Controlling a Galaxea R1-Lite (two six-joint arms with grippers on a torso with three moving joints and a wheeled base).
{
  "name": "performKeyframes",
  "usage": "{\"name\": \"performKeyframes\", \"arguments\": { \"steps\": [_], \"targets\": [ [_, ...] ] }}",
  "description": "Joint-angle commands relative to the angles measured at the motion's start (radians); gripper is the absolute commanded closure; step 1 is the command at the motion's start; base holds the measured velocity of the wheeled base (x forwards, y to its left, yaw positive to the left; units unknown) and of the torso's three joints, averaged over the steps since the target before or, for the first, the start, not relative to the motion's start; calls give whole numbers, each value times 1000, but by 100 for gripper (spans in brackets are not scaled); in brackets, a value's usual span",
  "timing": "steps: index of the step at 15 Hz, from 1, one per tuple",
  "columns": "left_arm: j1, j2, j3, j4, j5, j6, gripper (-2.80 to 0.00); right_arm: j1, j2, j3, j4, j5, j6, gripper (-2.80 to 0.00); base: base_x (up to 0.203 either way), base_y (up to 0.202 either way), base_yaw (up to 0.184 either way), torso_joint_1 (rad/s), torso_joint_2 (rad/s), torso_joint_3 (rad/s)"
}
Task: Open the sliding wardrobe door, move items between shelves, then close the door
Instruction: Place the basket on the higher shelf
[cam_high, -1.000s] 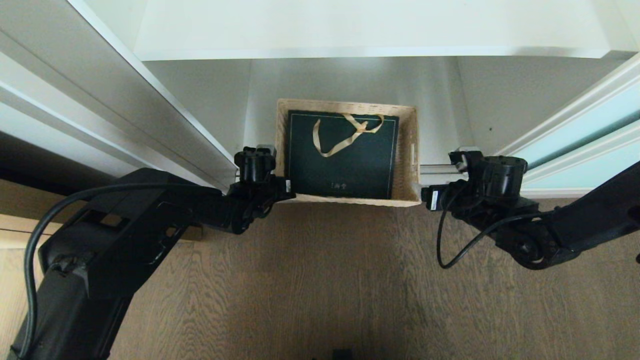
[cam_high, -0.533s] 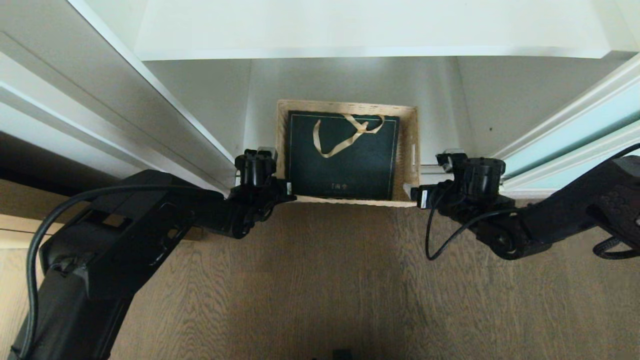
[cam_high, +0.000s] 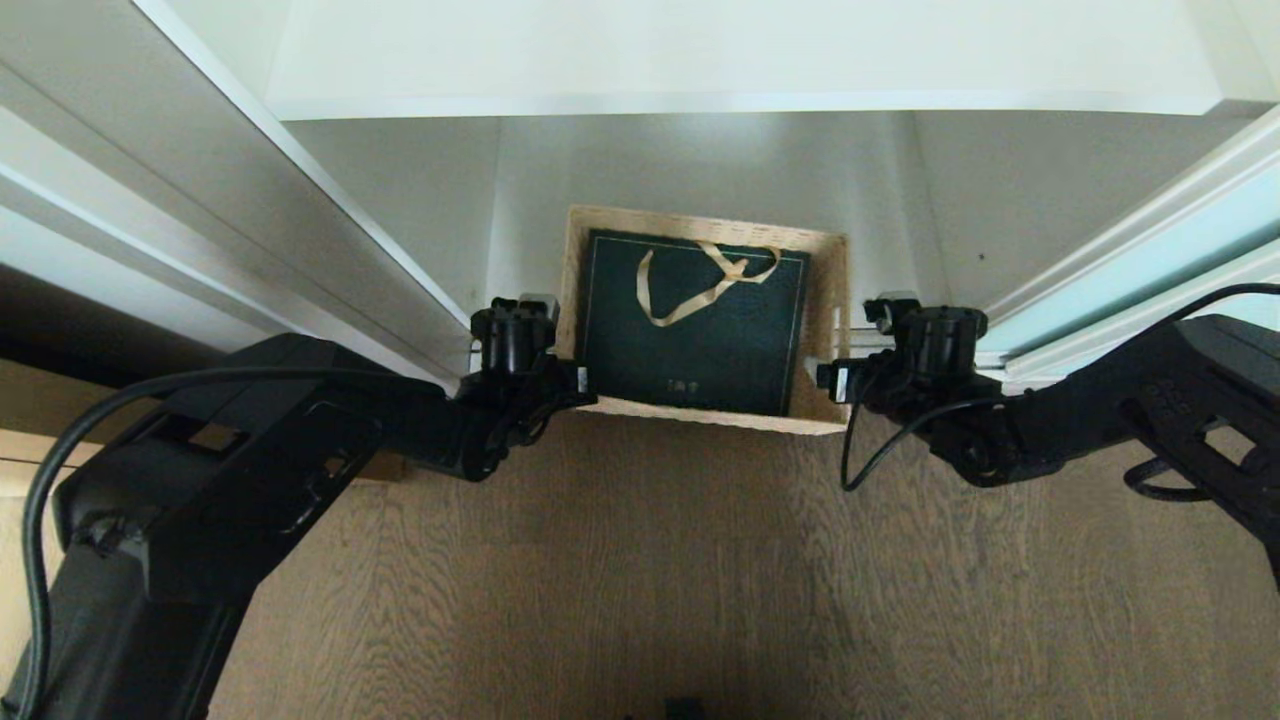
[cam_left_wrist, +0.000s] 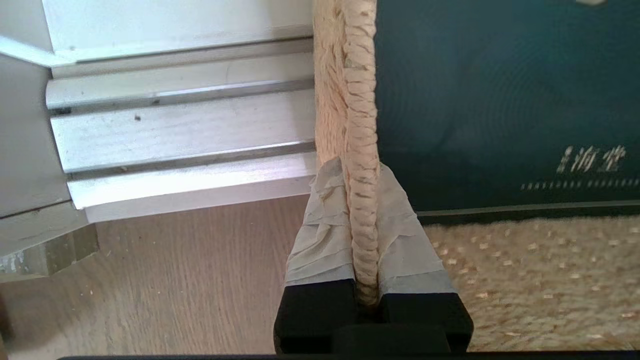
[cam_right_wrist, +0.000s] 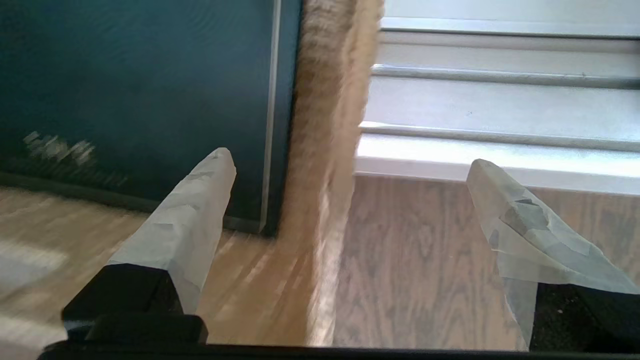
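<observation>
Straddling the right wall of the rectangular tan wicker basket, the right gripper has its taped fingers spread wide apart, one inside the rim and one outside, and that is the relation the next move turns on: the wall runs straight between them, so they seem only to need to close.

Starting on the left, the black left arm reaches forward and low from the near left corner, its wrist pointing into the wardrobe. The left gripper is clamped tight on the basket's braided left rim near the front corner.

In the middle, the basket sits at the front edge of the plain white bottom shelf, over the silver door track, its long sides running from left to right. The flat dark green paper gift bag with gold ribbon handle lies flat inside it.

On the right, the right arm mirrors the left. Beyond it stands the frosted pale blue-green sliding wardrobe door, slid aside.
</observation>
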Motion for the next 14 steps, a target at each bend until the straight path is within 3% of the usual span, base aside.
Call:
{"name": "performKeyframes", "arguments": {
  "steps": [1, 7, 14],
  "targets": [
    [1, -16, 21, -12, 3, 0, 0, -16, 36, -51, 15, 0, 0, -280, 0, 0, 0, 0, 0, 0],
    [1, -2, 30, -44, 3, -5, 0, -40, 42, -89, 60, 4, 10, -280, 0, 0, 0, 0, 0, 0],
    [-2, -2, 58, -68, 3, -3, 0, -40, 101, -229, 152, 12, 39, -280, 0, 0, 0, 0, 0, 0]
  ]
}}
